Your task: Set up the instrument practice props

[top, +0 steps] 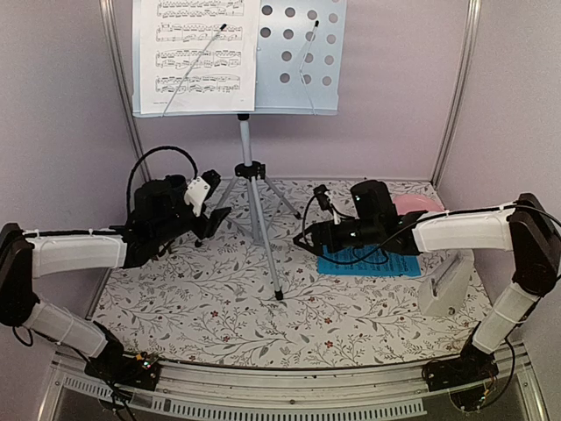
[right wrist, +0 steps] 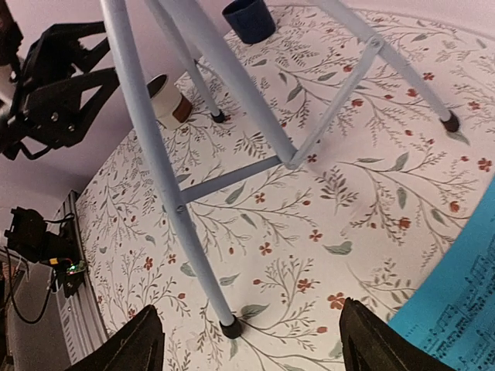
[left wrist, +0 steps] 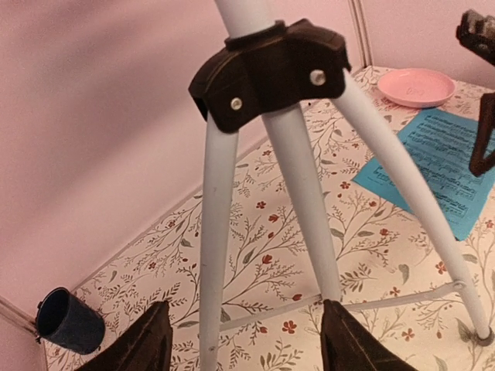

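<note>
my left fingers (left wrist: 143,344) stand apart with nothing between their pads. the left gripper (left wrist: 247,344) faces the legs of the silver music stand (left wrist: 267,69), which rise just ahead of the gap, and i touch none of them. off to that hand's left a small dark cup (left wrist: 69,321) stands upright against the wall.

my right fingers (right wrist: 131,344) are spread wide too. the right gripper (right wrist: 251,340) holds nothing and hangs over the flowered tablecloth (right wrist: 309,255), beside one foot of the stand. the blue music sheet (right wrist: 456,309) lies flat under that hand's right side.

from above, the stand's tripod rests on the table between my two arms. its perforated tray (top: 302,53) is up at the back wall. the white music sheet (top: 197,53) sits on the tray's left half under a thin wire arm. the white metronome (top: 447,285) stands near the right edge of the table, just right of the blue sheet. the pink plate (top: 419,203) lies behind my right wrist.
</note>
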{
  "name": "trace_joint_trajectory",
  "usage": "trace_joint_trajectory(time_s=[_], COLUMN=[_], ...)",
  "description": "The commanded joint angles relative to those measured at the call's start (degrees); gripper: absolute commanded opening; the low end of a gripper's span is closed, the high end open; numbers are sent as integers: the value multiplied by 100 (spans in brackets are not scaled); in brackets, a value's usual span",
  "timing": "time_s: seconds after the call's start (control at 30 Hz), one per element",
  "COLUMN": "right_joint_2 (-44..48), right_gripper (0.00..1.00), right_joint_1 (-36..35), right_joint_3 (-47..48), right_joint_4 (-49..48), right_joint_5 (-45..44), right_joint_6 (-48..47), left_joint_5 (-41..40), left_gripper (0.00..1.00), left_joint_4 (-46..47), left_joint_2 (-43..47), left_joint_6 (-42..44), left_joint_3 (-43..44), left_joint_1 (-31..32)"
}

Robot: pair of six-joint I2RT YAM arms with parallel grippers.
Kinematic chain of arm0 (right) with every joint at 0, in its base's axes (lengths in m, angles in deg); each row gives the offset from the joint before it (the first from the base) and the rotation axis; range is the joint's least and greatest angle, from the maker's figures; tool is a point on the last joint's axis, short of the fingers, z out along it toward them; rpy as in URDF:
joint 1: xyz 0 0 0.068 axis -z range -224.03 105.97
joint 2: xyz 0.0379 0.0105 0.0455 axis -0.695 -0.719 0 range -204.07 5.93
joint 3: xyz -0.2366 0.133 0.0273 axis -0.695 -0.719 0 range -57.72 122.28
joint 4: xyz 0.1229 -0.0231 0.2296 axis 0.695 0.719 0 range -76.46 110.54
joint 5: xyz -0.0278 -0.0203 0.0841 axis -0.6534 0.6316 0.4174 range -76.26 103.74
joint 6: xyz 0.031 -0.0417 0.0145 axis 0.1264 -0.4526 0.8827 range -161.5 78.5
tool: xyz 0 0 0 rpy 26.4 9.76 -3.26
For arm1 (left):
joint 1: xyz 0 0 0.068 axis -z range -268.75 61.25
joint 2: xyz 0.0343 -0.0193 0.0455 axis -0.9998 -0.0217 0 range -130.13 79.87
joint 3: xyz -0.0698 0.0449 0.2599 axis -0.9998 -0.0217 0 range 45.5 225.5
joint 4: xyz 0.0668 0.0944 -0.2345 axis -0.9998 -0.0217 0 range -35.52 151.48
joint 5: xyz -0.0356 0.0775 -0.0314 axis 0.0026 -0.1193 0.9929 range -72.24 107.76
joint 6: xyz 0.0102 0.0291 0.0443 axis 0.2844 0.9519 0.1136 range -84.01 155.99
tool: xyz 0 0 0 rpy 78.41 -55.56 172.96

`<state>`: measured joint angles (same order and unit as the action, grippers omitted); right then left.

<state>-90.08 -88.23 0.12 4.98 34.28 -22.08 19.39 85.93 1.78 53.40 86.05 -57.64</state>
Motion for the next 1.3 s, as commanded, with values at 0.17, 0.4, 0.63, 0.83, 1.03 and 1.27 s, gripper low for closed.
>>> trace_joint_trajectory(time_s=[0.17, 0.4, 0.63, 0.83, 1.03, 1.27], right_joint_2=[709, -389, -1674, -2106, -2133, -1970], right_gripper=[71, 66, 62, 62, 60, 54], right_joint_1=[1431, 1595, 1617, 1581, 1426, 1198], right_joint_3=[-659, 280, 1380, 1529, 937, 80], right_joint_4=[1185, 1543, 1707, 1814, 1692, 1181], right_joint_5=[26, -234, 37, 337, 757, 1425], right_joint_6=[-500, -752, -785, -850, -920, -741], left_joint_5=[-253, -592, -571, -482, -501, -426], left_gripper=[64, 64, 62, 61, 60, 59], left_joint_4=[-79, 31, 165, 276, -60, -204], left_joint_2=[1210, 1029, -34, -620, -1073, -1275], left_joint_6=[-317, 27, 329, 606, 1090, 1398], left_joint_3=[-786, -847, -445, -164, 117, 159], left_joint_1=[1184, 2316, 3078, 3339, 3575, 3751])
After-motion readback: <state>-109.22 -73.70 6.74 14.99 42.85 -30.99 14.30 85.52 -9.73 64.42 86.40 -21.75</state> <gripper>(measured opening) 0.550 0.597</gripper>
